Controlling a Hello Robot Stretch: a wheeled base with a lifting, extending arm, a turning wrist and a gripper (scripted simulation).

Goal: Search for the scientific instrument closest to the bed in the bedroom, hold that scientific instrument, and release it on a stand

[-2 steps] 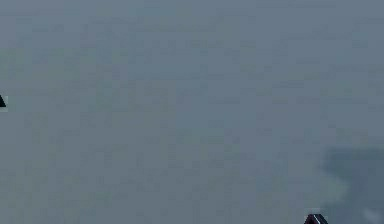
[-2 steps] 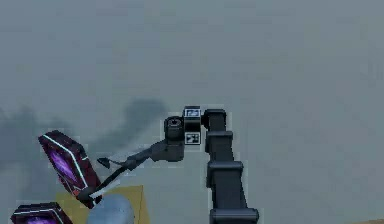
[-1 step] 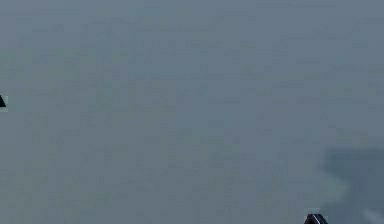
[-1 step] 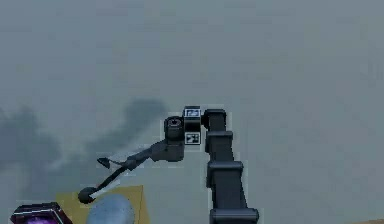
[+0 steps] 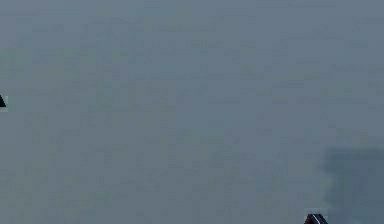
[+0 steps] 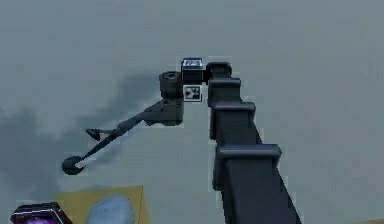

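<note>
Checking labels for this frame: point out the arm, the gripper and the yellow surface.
arm [image 6: 245, 150]: arm side view, middle of bar.
gripper [image 6: 80, 148]: arm side view, between the fingertips.
yellow surface [image 6: 75, 198]: arm side view, bare patch.

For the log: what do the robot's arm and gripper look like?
The arm is a dark, square, stepped bar. At its end sit two small white squares with black marks. The gripper has a dark body and two thin fingers with round tips.

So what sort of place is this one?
Indoors, but the room cannot be told. A grey wall faces the robot, and a yellow surface at the arm side view's bottom left bears a pale blue rounded thing and a dark purple thing.
</note>
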